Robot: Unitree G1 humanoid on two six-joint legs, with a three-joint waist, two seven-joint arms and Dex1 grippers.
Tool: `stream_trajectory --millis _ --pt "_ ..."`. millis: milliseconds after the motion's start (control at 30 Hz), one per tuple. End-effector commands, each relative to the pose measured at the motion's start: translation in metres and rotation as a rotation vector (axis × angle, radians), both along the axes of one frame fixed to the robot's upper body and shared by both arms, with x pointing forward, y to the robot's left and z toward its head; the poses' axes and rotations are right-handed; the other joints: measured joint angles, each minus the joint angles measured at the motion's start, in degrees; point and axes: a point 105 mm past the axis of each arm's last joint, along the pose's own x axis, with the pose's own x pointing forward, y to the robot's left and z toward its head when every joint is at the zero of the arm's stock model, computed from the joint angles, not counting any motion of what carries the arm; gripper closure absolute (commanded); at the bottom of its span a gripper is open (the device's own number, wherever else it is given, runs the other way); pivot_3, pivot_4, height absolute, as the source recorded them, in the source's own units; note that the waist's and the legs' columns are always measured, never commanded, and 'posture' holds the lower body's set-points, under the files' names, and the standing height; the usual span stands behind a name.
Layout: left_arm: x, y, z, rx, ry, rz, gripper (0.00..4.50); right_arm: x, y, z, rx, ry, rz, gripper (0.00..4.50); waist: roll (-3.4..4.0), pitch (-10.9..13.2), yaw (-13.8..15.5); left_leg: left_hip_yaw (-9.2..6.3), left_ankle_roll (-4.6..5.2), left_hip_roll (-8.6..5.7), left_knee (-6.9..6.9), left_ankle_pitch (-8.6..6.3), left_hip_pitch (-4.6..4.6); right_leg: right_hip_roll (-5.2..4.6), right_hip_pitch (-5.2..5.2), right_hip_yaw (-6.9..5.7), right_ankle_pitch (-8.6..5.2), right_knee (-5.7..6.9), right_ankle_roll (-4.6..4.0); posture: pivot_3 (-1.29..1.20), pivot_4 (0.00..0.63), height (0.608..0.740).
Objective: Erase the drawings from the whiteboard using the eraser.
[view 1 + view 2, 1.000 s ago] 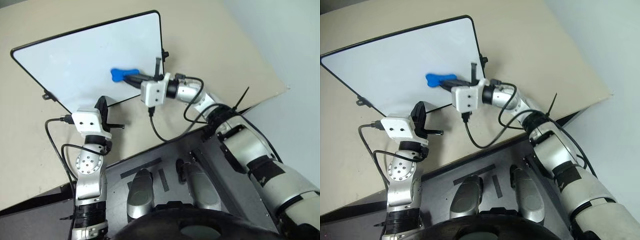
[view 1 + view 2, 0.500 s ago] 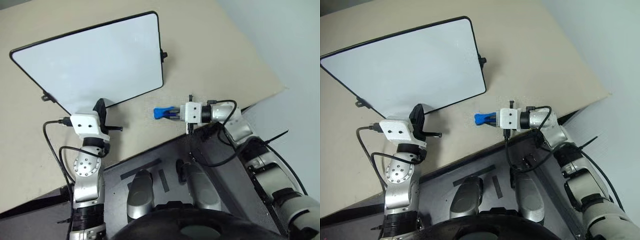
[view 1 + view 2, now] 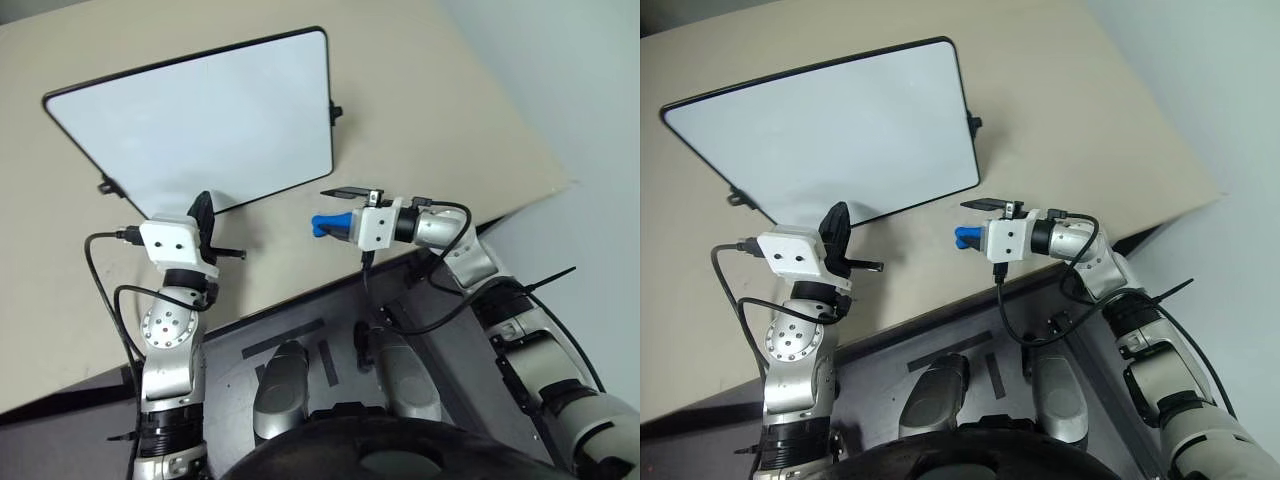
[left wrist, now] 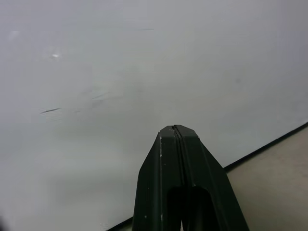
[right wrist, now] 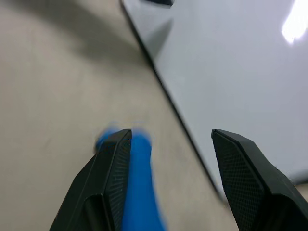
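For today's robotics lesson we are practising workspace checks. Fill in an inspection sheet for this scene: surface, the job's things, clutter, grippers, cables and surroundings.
Surface: beige table, bare around the board.
Job's things: whiteboard lies flat on the table, wiped clean, no blue drawing seen; faint marks only in the left wrist view. Blue eraser is off the board, beside one finger of the right gripper.
Clutter: nothing seen.
Grippers: right gripper open, beside the board's near edge; left gripper shut, at the board's near edge.
Cables: black cables loop from both wrists.
Surroundings: dark floor below the table edge, pale wall.
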Motion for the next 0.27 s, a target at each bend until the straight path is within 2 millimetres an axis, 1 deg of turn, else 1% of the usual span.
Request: stream_trajectory --millis 33,67,100,167,267 --pt "-0.005 0.002 0.015 0.019 -0.043 -0.002 4.50 -0.003 0.009 0.013 0.090 0.004 0.013 1.72 0.02 0.0 0.8 0.15 -0.54 0.17 -0.50 0.43 0.21 -0.41 -0.16 -0.44 -0.21 0.12 -0.33 0.00 0.150 0.740" --pt "-0.004 0.003 0.017 0.024 -0.042 -0.004 4.50 -0.002 0.010 0.015 0.108 0.010 0.005 1.72 0.04 0.0 1.6 0.62 -1.00 0.30 -0.78 0.72 -0.01 -0.71 -0.41 -0.57 -0.31 0.28 -0.46 0.00 0.150 0.740" --pt "-0.004 0.004 0.018 0.030 -0.041 -0.007 4.50 -0.001 0.010 0.017 0.125 0.014 -0.005 1.72 0.03 0.0 2.3 1.01 -1.28 0.57 -0.71 0.87 -0.26 -0.73 -0.56 -0.57 -0.36 0.40 -0.40 0.00 0.150 0.740" --pt "-0.003 0.007 0.019 0.036 -0.039 -0.010 4.50 -0.001 0.012 0.020 0.148 0.017 -0.012 1.72 0.03 0.0 3.2 1.57 -1.42 0.89 -0.49 0.80 -0.57 -0.72 -0.69 -0.57 -0.38 0.42 -0.34 0.00 0.150 0.740" --pt "-0.001 0.006 0.020 0.045 -0.033 -0.027 4.50 0.001 0.012 0.024 0.185 0.027 -0.040 1.72 0.03 0.0 3.6 1.91 -1.60 0.99 -0.07 0.64 -0.80 -0.74 -0.73 -0.56 -0.28 0.42 -0.18 0.00 0.150 0.740"
